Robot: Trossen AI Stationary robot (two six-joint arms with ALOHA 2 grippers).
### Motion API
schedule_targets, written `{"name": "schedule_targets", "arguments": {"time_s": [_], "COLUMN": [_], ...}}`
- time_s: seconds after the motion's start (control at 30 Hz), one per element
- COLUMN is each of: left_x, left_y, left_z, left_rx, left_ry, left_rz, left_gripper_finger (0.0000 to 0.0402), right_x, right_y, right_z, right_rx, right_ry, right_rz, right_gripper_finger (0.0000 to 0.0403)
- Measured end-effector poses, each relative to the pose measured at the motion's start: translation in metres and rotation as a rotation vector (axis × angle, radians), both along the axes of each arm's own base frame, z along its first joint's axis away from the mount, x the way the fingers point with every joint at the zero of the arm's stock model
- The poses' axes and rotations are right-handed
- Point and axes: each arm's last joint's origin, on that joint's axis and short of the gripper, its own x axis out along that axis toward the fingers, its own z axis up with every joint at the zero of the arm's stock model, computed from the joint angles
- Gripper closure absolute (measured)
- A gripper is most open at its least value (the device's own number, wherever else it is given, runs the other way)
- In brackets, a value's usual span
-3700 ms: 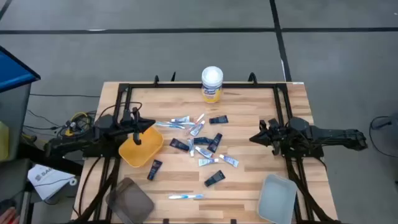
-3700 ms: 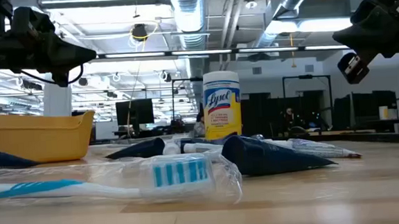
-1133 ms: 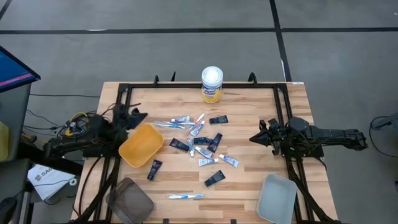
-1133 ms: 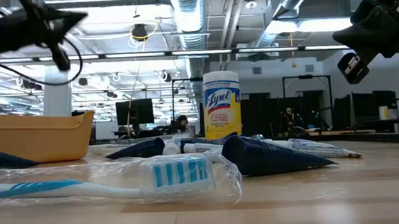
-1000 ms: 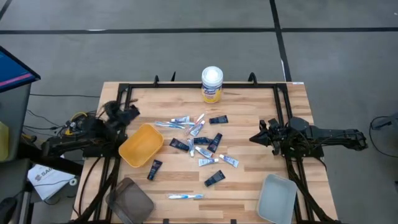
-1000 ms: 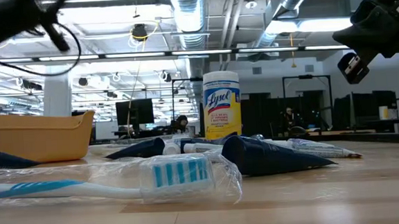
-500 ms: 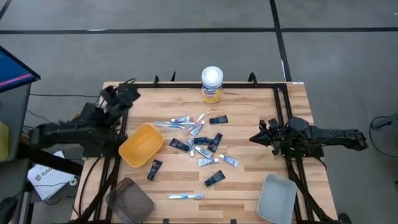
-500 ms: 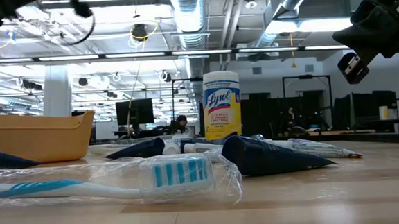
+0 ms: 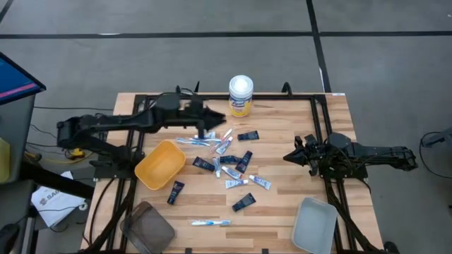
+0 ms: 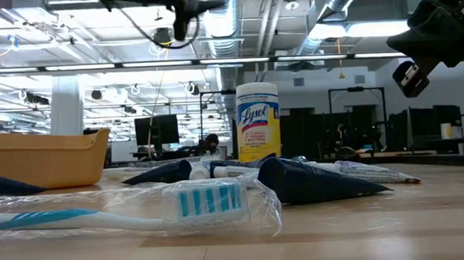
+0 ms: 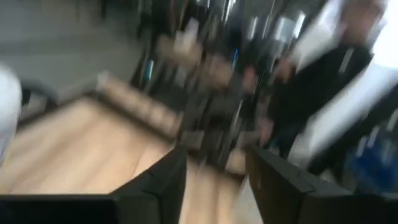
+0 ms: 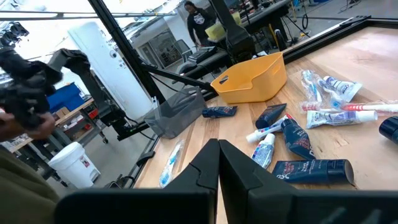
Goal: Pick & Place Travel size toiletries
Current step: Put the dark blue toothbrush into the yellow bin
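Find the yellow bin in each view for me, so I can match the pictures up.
High view: yellow bin left of the toiletry pile, below the left arm.
Low view: at the left edge, seen side-on.
Left wrist view: too blurred to tell.
Right wrist view: near the top middle, beyond the tubes.
Shared landmark: the grey bin beside it, in high and right wrist views.

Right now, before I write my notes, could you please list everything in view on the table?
table: one, light wood
canister: one, yellow with white lid, far edge, middle
yellow bin: one, left of the pile
smoky bin: one, grey-brown, near left corner
grey bin: one, pale, near right corner
toiletries: many; white tubes, dark tubes, blue-white toothbrushes; scattered mid-table
left gripper: dark, above far side beside canister, jaws open
right gripper: dark, right side, jaws shut
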Motion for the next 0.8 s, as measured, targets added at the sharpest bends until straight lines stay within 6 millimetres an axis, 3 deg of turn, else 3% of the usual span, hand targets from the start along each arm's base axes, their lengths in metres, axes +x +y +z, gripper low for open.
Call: {"name": "schedule_targets", "arguments": {"time_s": [0.17,0.27,0.57,0.8], "left_x": [0.011,0.012,0.031,0.048], "left_y": [0.002,0.003,0.011,0.02], "left_z": [-0.007,-0.018,-0.058,-0.101], "left_rx": [0.109,0.17,0.355,0.383], "left_ry": [0.297,0.391,0.574,0.736], "left_rz": [-0.072,-0.112,-0.176,-0.138], "left_gripper_finger": [0.0189,0.0176,0.0179,0.0178], "right_x": [0.0,0.0,0.0,0.0], "right_y": [0.0,0.0,0.0,0.0], "right_z": [0.0,0.0,0.0,0.0], "right_rx": [0.0,0.0,0.0,0.0], "right_ry": [0.0,0.0,0.0,0.0], "right_rz": [0.0,0.0,0.0,0.0], "right_gripper_finger": [0.0403,0.0403,0.0403,0.0403]}}
